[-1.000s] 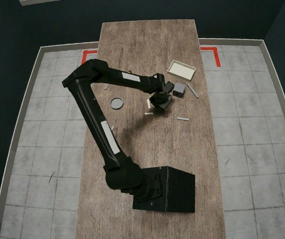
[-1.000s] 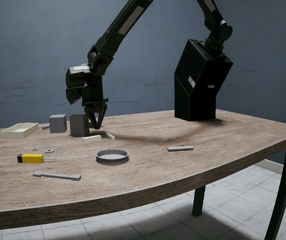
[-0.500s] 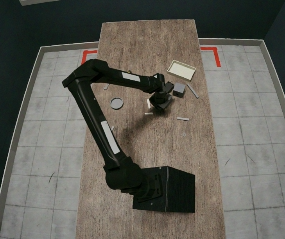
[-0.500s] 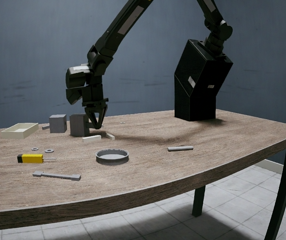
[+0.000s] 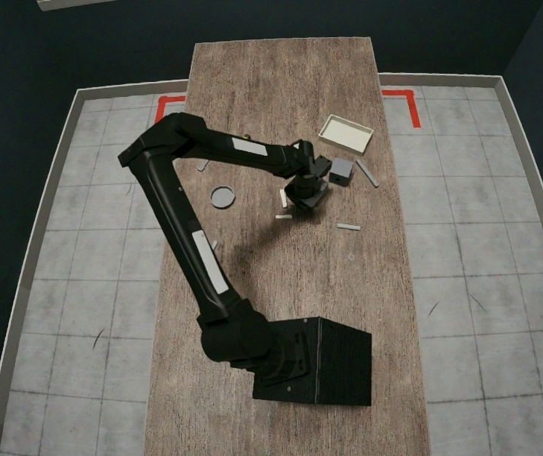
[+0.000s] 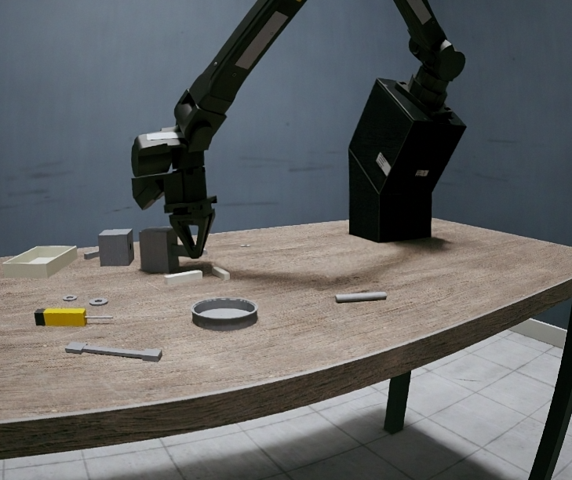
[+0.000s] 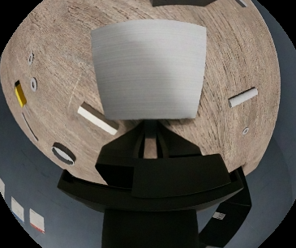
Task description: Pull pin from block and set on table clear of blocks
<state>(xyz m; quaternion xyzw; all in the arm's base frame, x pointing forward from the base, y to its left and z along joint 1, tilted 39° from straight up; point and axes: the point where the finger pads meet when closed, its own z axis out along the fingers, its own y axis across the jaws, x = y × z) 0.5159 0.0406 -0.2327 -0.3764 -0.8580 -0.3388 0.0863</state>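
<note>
Grey pin (image 6: 180,249) (image 7: 150,124) gripped in my closed fingers (image 6: 194,254), beside its upright block (image 6: 154,251) (image 7: 149,69).

From the exterior I see the pin bridging the gap between the block's side and my fingers, low over the bench (image 5: 281,73) (image 6: 301,330) (image 7: 209,81); how much sits in the hole, I cannot tell. The top view hides this grip under my wrist (image 5: 305,184) (image 6: 185,180), yet shows the second block (image 5: 341,171) (image 6: 115,248) standing near a long grey bar (image 5: 366,172), mostly hidden in the exterior view. Two washers (image 6: 98,301) (image 7: 33,84) and the yellow screwdriver (image 6: 63,317) (image 7: 20,95) lie plain in the exterior and wrist views; from above, my arm (image 5: 178,220) (image 6: 255,51) covers the washers and nearly all of the screwdriver.
</note>
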